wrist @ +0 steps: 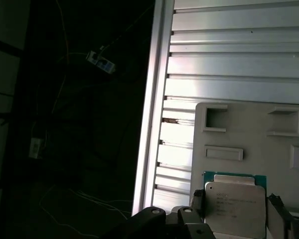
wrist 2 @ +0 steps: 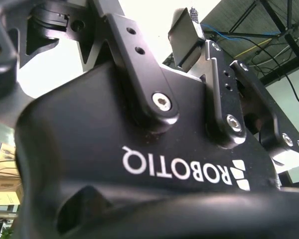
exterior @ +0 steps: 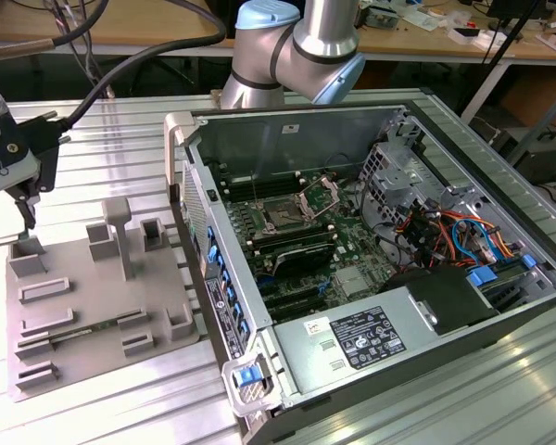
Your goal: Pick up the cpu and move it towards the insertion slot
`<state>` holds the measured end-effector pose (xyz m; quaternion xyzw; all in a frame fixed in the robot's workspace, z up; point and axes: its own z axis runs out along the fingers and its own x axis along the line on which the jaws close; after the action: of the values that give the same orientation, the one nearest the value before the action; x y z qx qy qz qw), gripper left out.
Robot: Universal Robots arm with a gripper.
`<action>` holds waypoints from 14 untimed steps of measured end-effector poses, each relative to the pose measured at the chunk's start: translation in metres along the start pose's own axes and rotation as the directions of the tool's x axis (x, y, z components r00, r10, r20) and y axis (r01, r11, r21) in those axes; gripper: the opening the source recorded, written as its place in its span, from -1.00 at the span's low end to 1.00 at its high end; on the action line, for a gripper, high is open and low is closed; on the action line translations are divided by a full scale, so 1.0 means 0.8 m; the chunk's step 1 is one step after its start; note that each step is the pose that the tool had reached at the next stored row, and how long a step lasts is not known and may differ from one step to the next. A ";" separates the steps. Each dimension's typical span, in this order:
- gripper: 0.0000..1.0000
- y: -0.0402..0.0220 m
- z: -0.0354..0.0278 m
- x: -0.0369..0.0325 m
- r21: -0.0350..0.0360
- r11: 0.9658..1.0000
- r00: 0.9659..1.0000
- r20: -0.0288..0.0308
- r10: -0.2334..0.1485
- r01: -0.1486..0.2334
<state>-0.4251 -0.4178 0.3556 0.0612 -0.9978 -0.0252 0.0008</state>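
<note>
The first wrist view gives the cpu [wrist: 234,204]. My gripper [wrist: 235,211] is narrowed onto it, one finger against each side, and holds it over the grey tray [wrist: 249,134] near the tray's edge. The exterior view places my gripper [exterior: 25,215] above the tray's far corner at the exterior view's left. That is well apart from the insertion slot [exterior: 283,220] inside the open computer case [exterior: 287,125].

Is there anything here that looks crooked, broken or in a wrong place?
Nothing stands out. The cpu looks whole, by the gripper above the grey tray. The insertion slot in the open computer case has its frame lifted, as for loading.
</note>
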 end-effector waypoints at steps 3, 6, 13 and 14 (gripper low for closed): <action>0.09 0.0001 -0.0025 0.0000 0.000 1.000 1.000 0.000 0.000 0.000; 0.09 0.0003 -0.0059 0.0000 0.000 1.000 1.000 0.000 0.000 0.000; 0.09 0.0006 -0.0113 -0.0001 0.000 1.000 1.000 0.000 0.000 0.000; 0.09 0.0006 -0.0124 0.0000 0.000 1.000 1.000 0.000 0.000 0.000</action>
<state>-0.4251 -0.4178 0.3656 0.0612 -0.9978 -0.0252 0.0008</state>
